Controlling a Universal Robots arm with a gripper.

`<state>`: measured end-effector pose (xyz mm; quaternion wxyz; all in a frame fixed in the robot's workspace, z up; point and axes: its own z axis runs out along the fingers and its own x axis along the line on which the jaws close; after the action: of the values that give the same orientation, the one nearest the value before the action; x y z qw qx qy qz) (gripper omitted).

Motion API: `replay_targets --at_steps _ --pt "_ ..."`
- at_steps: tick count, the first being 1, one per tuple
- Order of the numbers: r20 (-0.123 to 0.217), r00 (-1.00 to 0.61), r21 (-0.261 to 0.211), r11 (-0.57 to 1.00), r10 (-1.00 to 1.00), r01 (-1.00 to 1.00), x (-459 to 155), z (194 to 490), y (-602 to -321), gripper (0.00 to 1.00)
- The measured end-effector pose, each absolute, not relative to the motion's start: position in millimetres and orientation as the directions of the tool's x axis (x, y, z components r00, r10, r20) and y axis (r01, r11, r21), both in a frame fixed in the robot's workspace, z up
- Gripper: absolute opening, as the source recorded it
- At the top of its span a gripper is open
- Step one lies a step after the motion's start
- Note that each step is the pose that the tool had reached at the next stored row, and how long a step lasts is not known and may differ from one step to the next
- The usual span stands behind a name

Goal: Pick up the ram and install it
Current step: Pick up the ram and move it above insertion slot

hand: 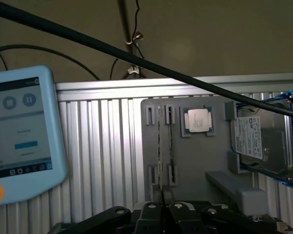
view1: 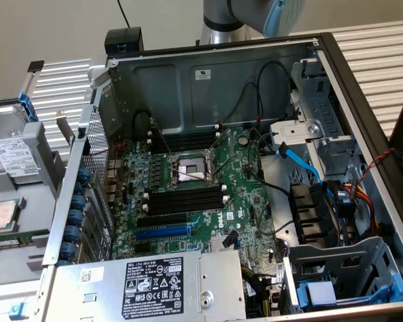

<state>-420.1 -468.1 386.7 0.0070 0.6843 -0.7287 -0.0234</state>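
Note:
The ram stands edge-on as a thin stick in my gripper, out of the clips of a grey holder tray, with a second thin stick next to it. My gripper is some way off from the tray, its black fingers closed on the ram. The arm's grey and blue wrist hangs above the back wall of the open computer case. On the motherboard, the black memory slots on either side of the processor socket hold no stick.
A processor chip and a hard drive also sit on the tray. A teach pendant stands beside it and a black cable crosses in front. Inside the case are a blue expansion slot, loose cables and the power supply.

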Motion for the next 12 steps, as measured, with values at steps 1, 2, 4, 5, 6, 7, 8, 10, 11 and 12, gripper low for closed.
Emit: replay_targets --at_steps 1,2,4,5,6,7,8,10,11,12 --pt "-0.022 -0.063 0.044 0.062 -0.998 -0.997 -420.1 386.7 -468.1 0.12" --pt "-0.022 -0.063 0.044 0.062 -0.998 -0.997 -420.1 386.7 -468.1 0.12" --pt "-0.022 -0.063 0.044 0.062 -0.998 -0.997 -420.1 386.7 -468.1 0.12" --pt "-0.022 -0.063 0.044 0.062 -0.998 -0.997 -420.1 386.8 -468.1 0.12" --pt "-0.022 -0.063 0.044 0.062 -0.998 -0.997 -419.4 387.0 -468.2 0.12" --pt "-0.022 -0.063 0.044 0.062 -0.998 -0.997 -418.0 387.3 -468.2 0.12" --pt "-0.022 -0.063 0.044 0.062 -0.998 -0.997 -415.7 387.4 -468.1 0.12" --pt "-0.022 -0.063 0.044 0.062 -0.998 -0.997 -410.8 388.0 -468.1 0.12" --pt "-0.022 -0.063 0.044 0.062 -0.998 -0.997 -408.2 388.2 -468.0 0.12" --pt "-0.022 -0.063 0.044 0.062 -0.998 -0.997 -405.6 388.5 -467.9 0.12"
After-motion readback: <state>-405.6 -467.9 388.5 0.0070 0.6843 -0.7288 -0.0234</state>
